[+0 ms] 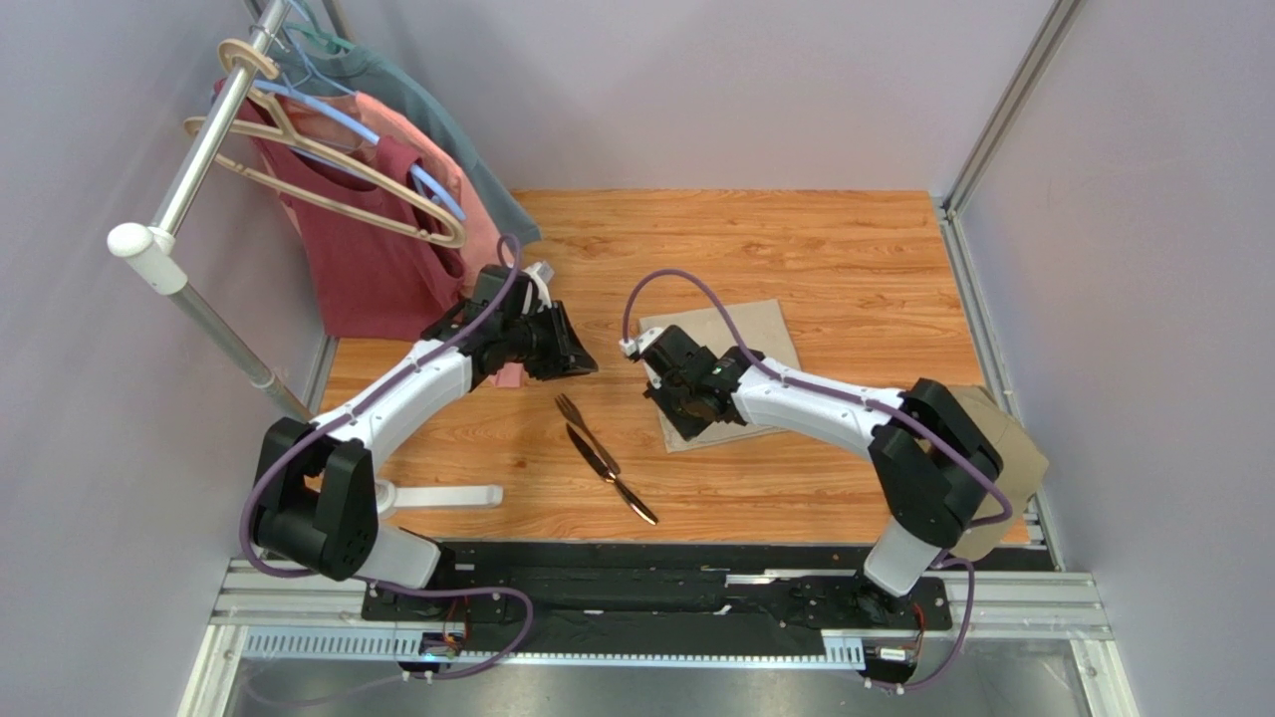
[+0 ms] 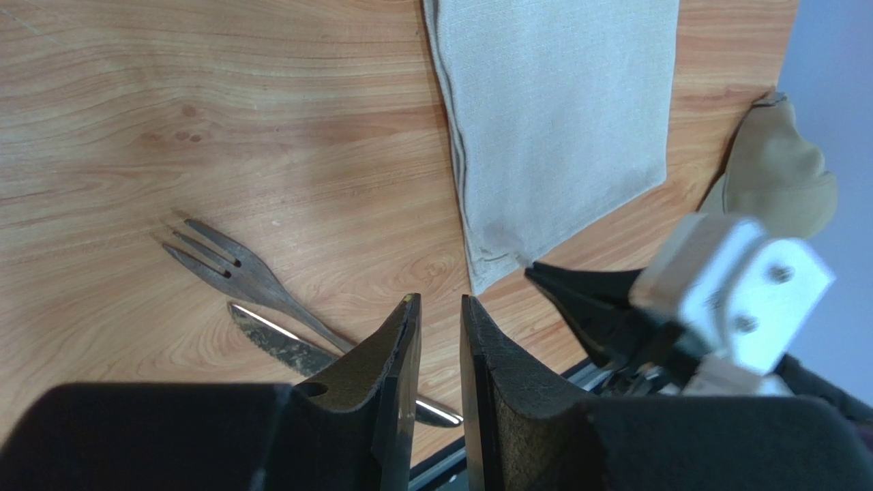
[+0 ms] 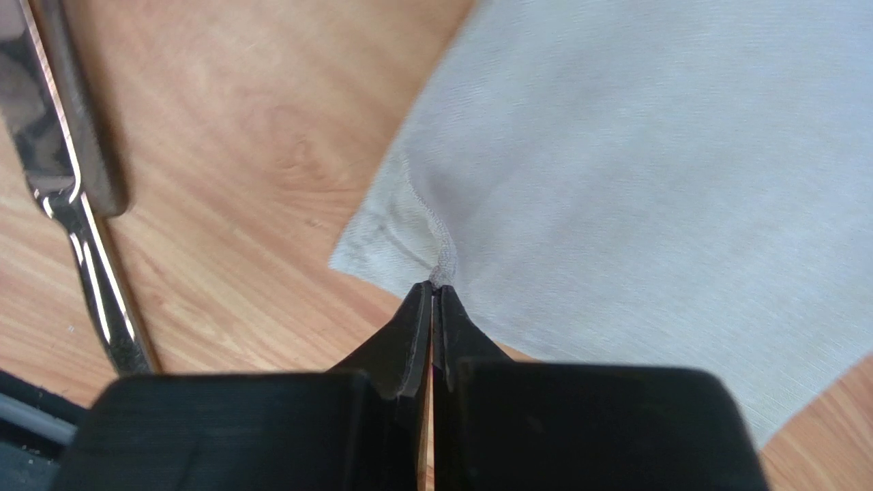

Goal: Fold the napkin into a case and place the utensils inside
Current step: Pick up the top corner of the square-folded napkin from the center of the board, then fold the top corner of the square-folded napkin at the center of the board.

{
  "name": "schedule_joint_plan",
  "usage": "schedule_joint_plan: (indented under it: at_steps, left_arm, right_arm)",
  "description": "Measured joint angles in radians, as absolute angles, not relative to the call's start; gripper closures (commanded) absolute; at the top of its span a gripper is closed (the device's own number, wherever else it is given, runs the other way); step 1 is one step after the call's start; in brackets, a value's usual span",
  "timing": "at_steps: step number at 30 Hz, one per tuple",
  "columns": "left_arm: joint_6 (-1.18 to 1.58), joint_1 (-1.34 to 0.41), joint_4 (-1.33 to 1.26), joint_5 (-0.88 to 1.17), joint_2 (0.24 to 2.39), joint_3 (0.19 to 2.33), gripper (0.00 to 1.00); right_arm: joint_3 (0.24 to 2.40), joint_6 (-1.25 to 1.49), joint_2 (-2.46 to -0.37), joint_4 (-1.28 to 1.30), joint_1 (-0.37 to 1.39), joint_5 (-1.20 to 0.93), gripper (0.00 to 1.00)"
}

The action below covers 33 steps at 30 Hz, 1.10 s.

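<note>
The beige napkin (image 1: pixel 748 351) lies flat on the wooden table, right of centre. It also shows in the left wrist view (image 2: pixel 558 113) and the right wrist view (image 3: pixel 656 174). My right gripper (image 1: pixel 669 392) is shut on the napkin's edge near its near-left corner (image 3: pixel 435 281), and the cloth puckers there. The dark fork (image 1: pixel 576 418) and knife (image 1: pixel 617 481) lie side by side on the table just left of the napkin, and also show in the left wrist view (fork (image 2: pixel 231 268), knife (image 2: pixel 282 346)). My left gripper (image 1: pixel 576 359) hovers above the fork's tines, its jaws a narrow gap apart (image 2: pixel 439 307) and empty.
A rack (image 1: pixel 195 165) with red and pink shirts (image 1: pixel 374 239) on hangers stands at the back left. A tan cap (image 1: pixel 1015 448) sits at the table's right edge behind the right arm. A white bar (image 1: pixel 442 495) lies near the left arm's base.
</note>
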<state>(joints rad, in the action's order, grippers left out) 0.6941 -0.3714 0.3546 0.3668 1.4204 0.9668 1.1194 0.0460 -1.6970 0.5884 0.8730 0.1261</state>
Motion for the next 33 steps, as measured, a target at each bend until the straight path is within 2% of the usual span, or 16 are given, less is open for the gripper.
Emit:
schedule_joint_plan:
  at_steps: [6, 14, 21, 33]
  left_arm:
    - [0.747, -0.371, 0.292, 0.434, 1.517, 0.984, 0.71]
    - [0.841, -0.424, 0.222, 0.471, 1.796, 1.24, 0.71]
    - [0.885, -0.451, 0.179, 0.468, 1.946, 1.446, 0.71]
    - [0.904, -0.456, 0.174, 0.461, 2.023, 1.482, 0.71]
  right_arm:
    - [1.119, 0.068, -1.627, 0.557, 0.695, 0.14, 1.0]
    - [1.187, 0.056, -1.74, 0.475, 0.403, 0.085, 1.0]
    - [1.303, 0.043, -1.856, 0.459, 0.319, 0.017, 1.0]
    - [1.394, 0.024, -1.925, 0.445, 0.281, -0.026, 1.0]
